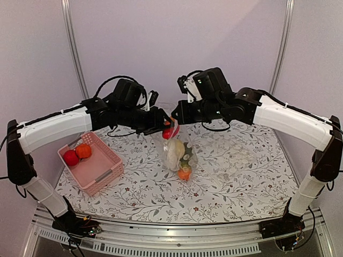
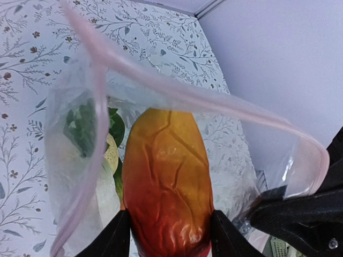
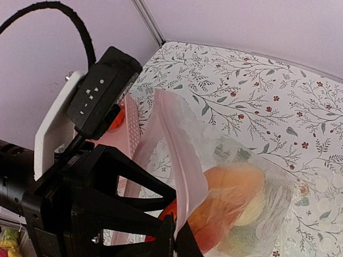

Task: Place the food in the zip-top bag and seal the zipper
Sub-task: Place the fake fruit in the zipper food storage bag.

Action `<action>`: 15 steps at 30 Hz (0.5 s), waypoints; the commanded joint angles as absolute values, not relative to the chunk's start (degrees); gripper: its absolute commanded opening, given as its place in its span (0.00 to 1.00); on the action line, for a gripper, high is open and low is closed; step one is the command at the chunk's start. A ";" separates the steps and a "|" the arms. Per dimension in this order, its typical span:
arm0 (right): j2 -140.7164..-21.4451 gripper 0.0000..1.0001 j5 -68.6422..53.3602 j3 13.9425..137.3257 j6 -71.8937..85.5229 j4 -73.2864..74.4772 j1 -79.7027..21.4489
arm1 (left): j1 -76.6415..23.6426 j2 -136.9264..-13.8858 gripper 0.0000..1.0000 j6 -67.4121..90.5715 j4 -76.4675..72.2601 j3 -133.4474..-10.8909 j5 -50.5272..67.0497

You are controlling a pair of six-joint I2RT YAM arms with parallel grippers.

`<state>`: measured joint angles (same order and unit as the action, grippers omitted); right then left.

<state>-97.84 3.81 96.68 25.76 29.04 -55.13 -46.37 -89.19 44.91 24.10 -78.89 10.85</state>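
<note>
The zip-top bag (image 1: 179, 155) hangs open above the table, with a white radish (image 1: 172, 152), green pieces and an orange piece (image 1: 184, 173) inside. My left gripper (image 1: 162, 126) is opening around a red-orange fruit (image 2: 166, 182) and lets it go inside the bag's mouth; its fingers (image 2: 112, 238) are on both sides of the fruit. The zipper (image 2: 214, 104) arches around the fruit. My right gripper (image 3: 181, 240) is shut on the zipper rim (image 3: 185, 160) and holds the bag up; it also shows in the top view (image 1: 179, 114). The fruit shows through the bag wall (image 3: 236, 201).
A pink basket (image 1: 102, 171) stands at the left on the flowered tablecloth and holds a red fruit (image 1: 71, 157) and an orange fruit (image 1: 83, 150). The two grippers are close together over the table's middle back. Walls close the back and sides.
</note>
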 commanded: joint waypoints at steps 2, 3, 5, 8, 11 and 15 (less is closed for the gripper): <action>-98.93 0.00 3.23 97.56 26.19 27.77 -55.50 | -48.20 -92.72 0.50 43.35 26.28 -81.78 9.94; -98.91 0.00 3.31 97.56 26.19 27.77 -55.50 | -48.36 -93.06 0.51 43.33 26.43 -81.90 9.93; -98.92 0.00 3.55 97.47 26.19 27.80 -55.52 | -48.57 -93.78 0.53 43.25 26.69 -82.04 9.99; -98.95 0.00 3.69 97.39 26.27 27.83 -55.55 | -48.76 -94.01 0.57 43.16 26.89 -82.18 10.10; -98.98 0.00 3.78 97.38 26.28 27.87 -55.54 | -48.78 -93.87 0.63 43.08 26.89 -82.02 10.04; -99.05 0.00 3.78 97.38 26.28 27.86 -55.50 | -48.78 -93.40 0.65 42.99 26.98 -81.87 9.86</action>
<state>-98.02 3.86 96.68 25.93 29.10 -55.13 -47.83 -93.38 43.75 25.74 -80.75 9.87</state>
